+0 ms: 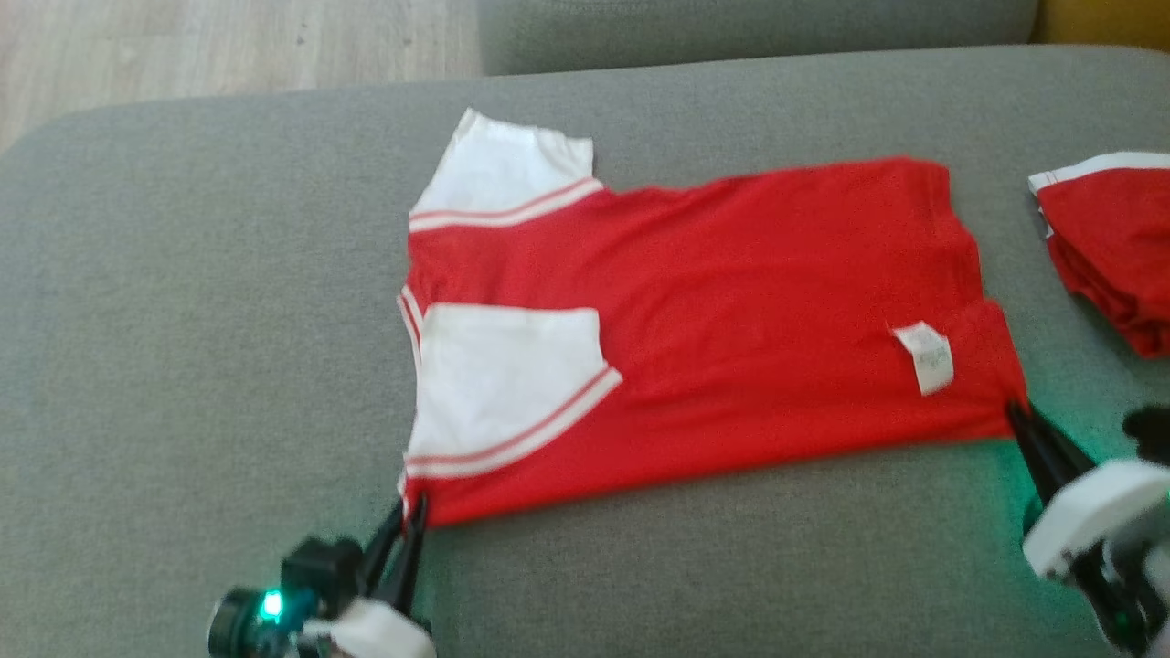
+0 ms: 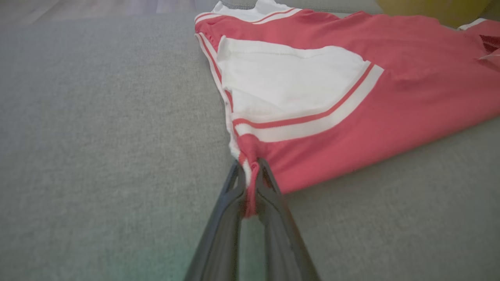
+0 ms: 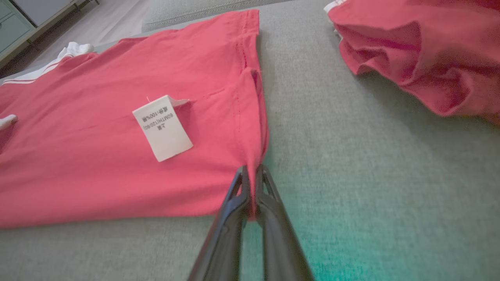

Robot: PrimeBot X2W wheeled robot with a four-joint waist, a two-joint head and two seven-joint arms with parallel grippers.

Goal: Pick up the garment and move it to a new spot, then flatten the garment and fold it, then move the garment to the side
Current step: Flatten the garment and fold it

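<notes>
On the grey fabric sofa cushion (image 1: 183, 320), the left end effector (image 1: 416, 512) is clamped on the near left corner of the red cotton T-shirt with white striped sleeves (image 1: 731, 302). The shirt lies mid-cushion with its near side folded in over the body, sleeves to the left, and a white care label (image 1: 925, 358) shows near its hem. The right end effector (image 1: 1015, 413) pinches the near right hem corner. A crumpled red garment with white trim (image 1: 1111, 256) sits at the cushion's right edge.

A home living room: grey fabric sofa (image 1: 228, 274), pale wood floor (image 1: 183, 46).
</notes>
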